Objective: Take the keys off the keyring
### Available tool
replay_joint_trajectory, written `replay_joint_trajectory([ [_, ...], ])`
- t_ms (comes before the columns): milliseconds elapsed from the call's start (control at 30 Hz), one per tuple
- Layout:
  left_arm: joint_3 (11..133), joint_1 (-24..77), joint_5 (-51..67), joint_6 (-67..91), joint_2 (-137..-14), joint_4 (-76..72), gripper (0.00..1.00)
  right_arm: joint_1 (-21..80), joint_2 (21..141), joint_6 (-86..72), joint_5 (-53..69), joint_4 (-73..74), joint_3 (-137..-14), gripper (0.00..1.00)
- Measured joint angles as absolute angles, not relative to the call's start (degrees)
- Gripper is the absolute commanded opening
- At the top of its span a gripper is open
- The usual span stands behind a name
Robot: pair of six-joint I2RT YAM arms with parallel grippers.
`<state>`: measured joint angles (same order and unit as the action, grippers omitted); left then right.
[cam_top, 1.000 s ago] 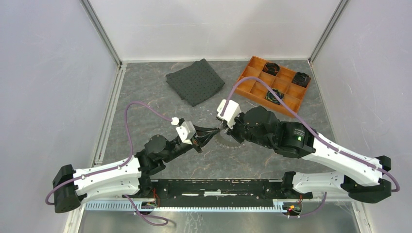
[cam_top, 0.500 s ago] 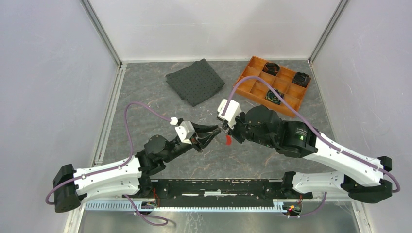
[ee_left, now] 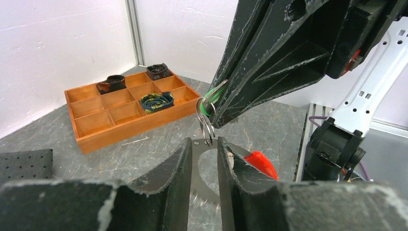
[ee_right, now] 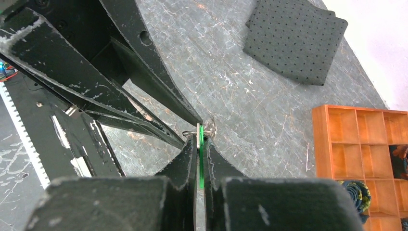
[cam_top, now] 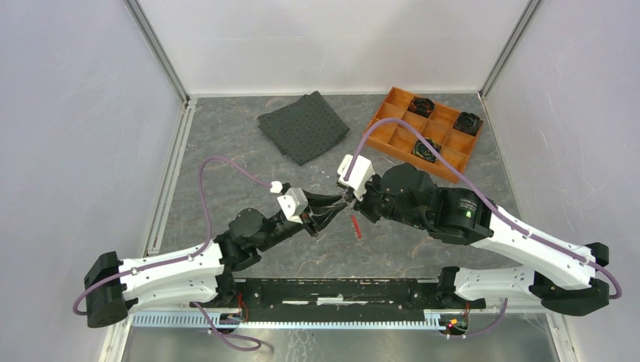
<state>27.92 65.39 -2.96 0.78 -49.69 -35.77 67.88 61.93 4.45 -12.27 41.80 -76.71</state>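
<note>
thin grey wire keyring at left gripper's parted fingers; green-headed key clamped in right gripper; red-headed key hanging from the keyring above grey stone table; orange compartment tray well apart.

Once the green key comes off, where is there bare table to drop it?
Bare slate lies left of the left hand, toward the rail, and right of the red key, below the wooden tray. Crowded: the centre, where both hands meet at the keyring, and the back, with the dark cloth and tray.
</note>
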Motion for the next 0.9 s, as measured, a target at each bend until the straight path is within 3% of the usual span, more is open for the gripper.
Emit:
replay_joint_trajectory([
  [333, 29.7, 65.4, -2.5, 0.8, -51.6, -35.9, 0.32, 67.9, 61.9, 4.6, -12.0, 41.8, -76.7, 0.01],
  [433, 29.7, 65.4, -2.5, 0.8, -51.9, -35.9, 0.25, 67.9, 61.9, 4.6, -11.9, 41.8, -76.7, 0.01],
  [600, 29.7, 65.4, -3.0, 0.8, -52.2, -36.0, 0.02, 67.9, 61.9, 4.6, -11.8, 42.0, -76.7, 0.01],
  [900, 29.7, 65.5, -3.4, 0.8, -52.2, -37.1, 0.02, 67.9, 60.2, 4.4, -14.4, 42.1, -75.2, 0.01],
])
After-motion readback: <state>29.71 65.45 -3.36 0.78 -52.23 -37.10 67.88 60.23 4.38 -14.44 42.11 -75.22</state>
